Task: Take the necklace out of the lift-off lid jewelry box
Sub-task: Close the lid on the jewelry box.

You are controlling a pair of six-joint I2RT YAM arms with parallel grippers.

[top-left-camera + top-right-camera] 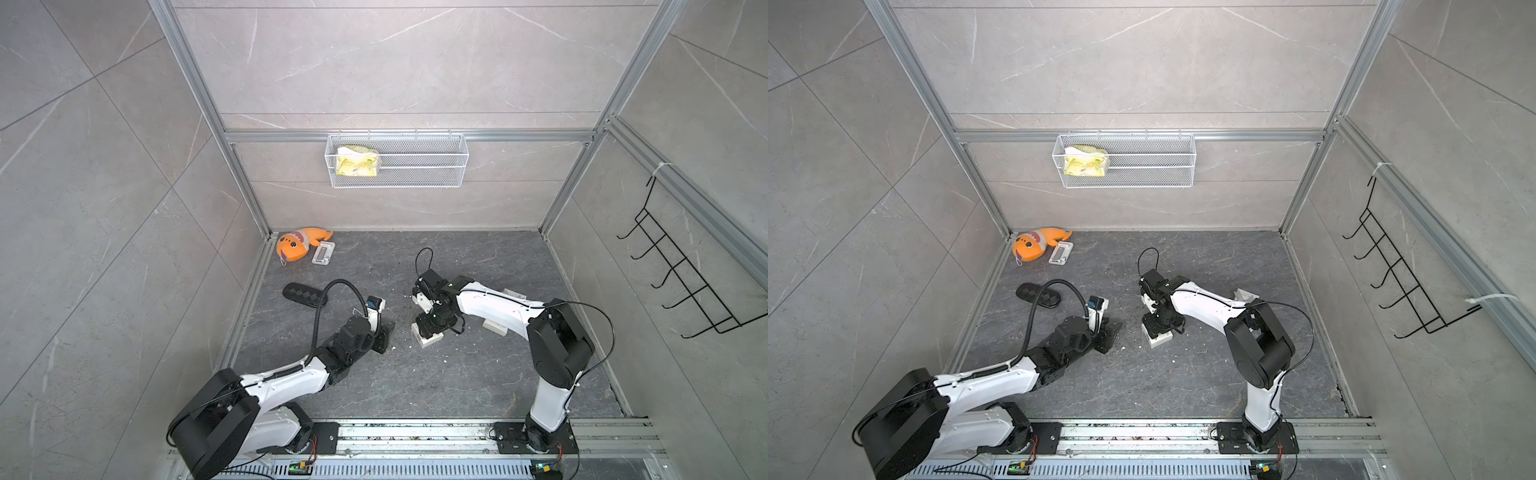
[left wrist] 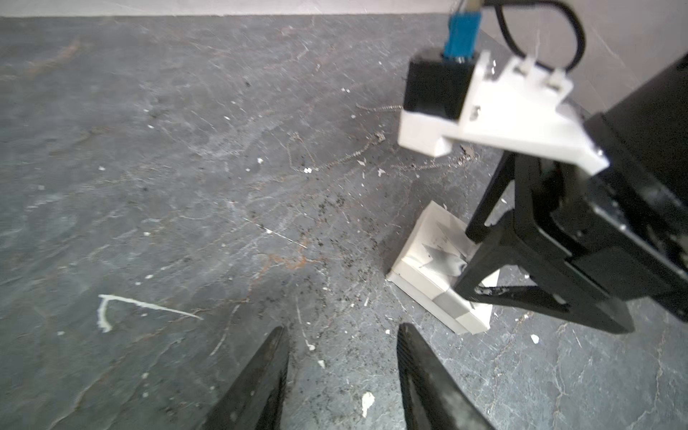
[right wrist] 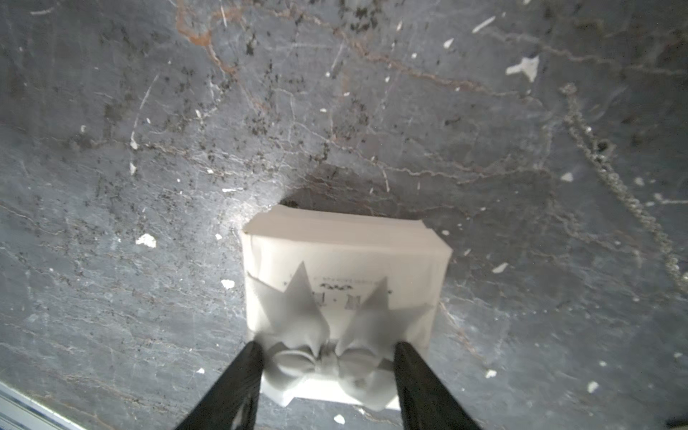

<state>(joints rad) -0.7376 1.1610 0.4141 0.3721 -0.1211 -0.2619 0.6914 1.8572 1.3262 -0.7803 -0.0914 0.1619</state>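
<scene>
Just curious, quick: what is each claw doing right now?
Left gripper: open, empty.
Right gripper: jaws astride the bow on the white box; gripping or not, cannot tell.

walls [image 1: 395, 62]: grey marble-look panels in aluminium framing [image 1: 415, 136]. floor [image 1: 457, 386]: dark veined slab, scuffed, strewn with white crumbs [image 3: 525, 69]. white mesh basket [image 1: 428, 172] on far wall; black hook rack [image 1: 685, 268] on right wall.

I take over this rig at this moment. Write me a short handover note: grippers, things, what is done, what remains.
Left gripper: open, empty, over the table.
Right gripper: jaws either side of the bow on the white box piece, which rests on the table; grip unclear.
Necklace: lies loose on the table, outside the box piece.
Done: necklace appears out. Remaining: probably only release and retract.
</scene>
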